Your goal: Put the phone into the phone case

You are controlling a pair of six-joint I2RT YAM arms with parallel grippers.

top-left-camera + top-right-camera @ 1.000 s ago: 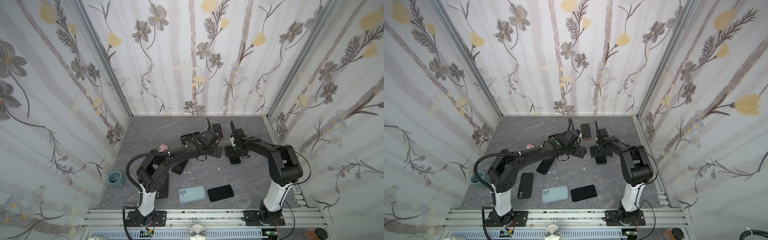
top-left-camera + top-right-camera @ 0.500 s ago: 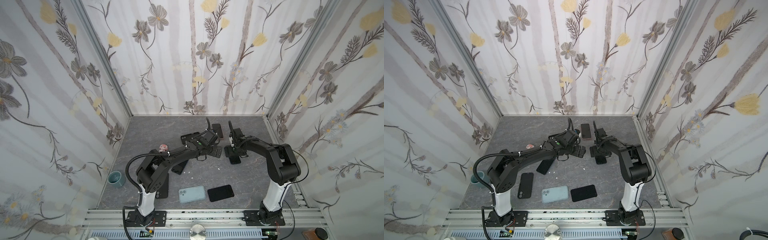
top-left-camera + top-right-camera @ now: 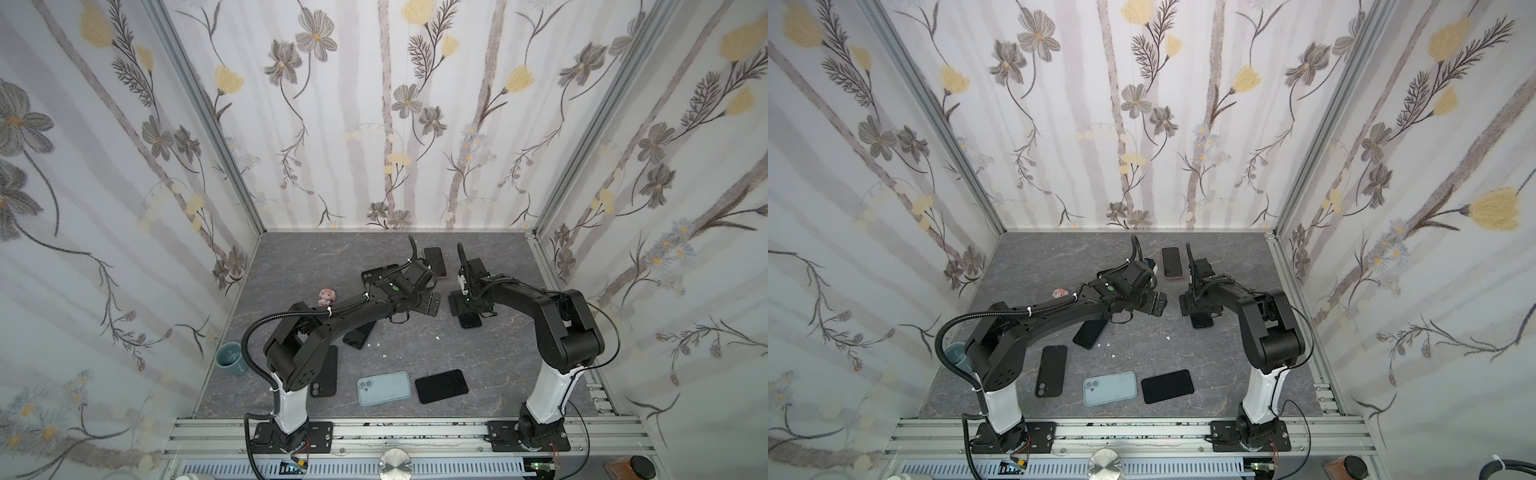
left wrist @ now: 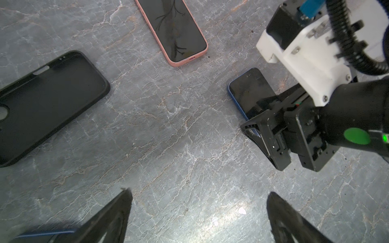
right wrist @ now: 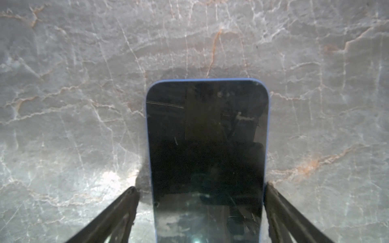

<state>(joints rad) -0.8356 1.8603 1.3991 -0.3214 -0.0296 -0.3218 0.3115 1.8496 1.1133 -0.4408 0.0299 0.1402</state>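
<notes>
Right claw (image 5: 201, 186) edged sideways, spread astride blue-edged phone (image 5: 207, 136) (screen up), left claw (image 4: 199, 191) spread above table (image 4: 168, 126)

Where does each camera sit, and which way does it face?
Top views: high above the arm bases, looking down on the table; left arm and right arm show whole.
Left wrist: faces down past the open left gripper toward the right gripper.
Right wrist: faces down; its fingers straddle the blue phone.
Shared: both wrist views show that phone.
</notes>
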